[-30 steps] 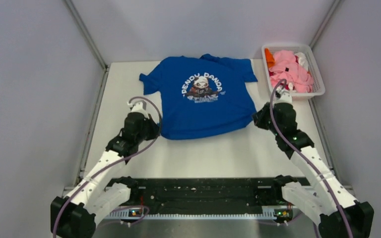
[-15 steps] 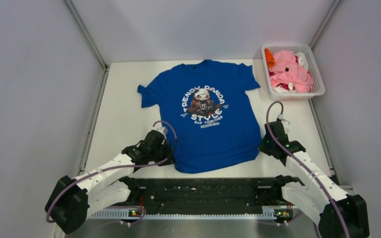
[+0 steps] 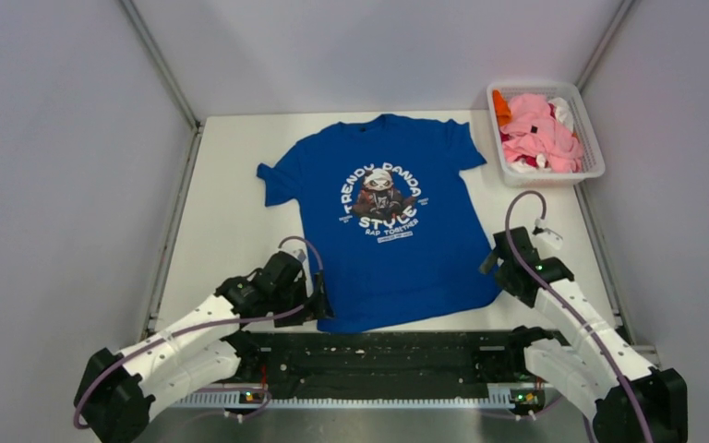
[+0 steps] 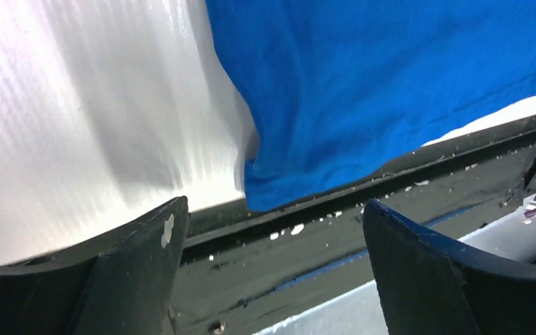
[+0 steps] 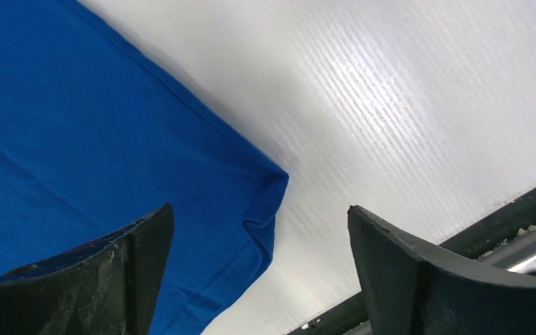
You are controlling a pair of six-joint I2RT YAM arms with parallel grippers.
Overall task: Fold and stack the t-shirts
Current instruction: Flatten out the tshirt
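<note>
Both my hands are sitting open and holding nothing. My left gripper point(image 3: 319, 301) is hovering at the lower-left hem corner of the blue t-shirt point(image 3: 397, 249), and my right gripper point(image 3: 493, 265) is hovering at the lower-right corner. Each wrist view is showing the jaws wide apart with only a cloth corner, the table and the black rail between them.

The shirt is lying spread flat in the centre of the top view, print up, collar toward the top of the frame, sleeves out to both sides. Its hem is running along the bottom. In the left wrist view that corner is just lapping over the black rail point(image 3: 378, 355).

My read is that I've just let go of the hem corners after pulling the shirt flat toward the front. Risk: the left corner is hanging over the rail edge, so a pinch there could snag or catch a single layer.

The other t-shirts point(image 3: 540, 138) are waiting, bunched in the basket point(image 3: 554, 179) at the upper right, well apart from both hands. I'm judging that folding has not begun.
</note>
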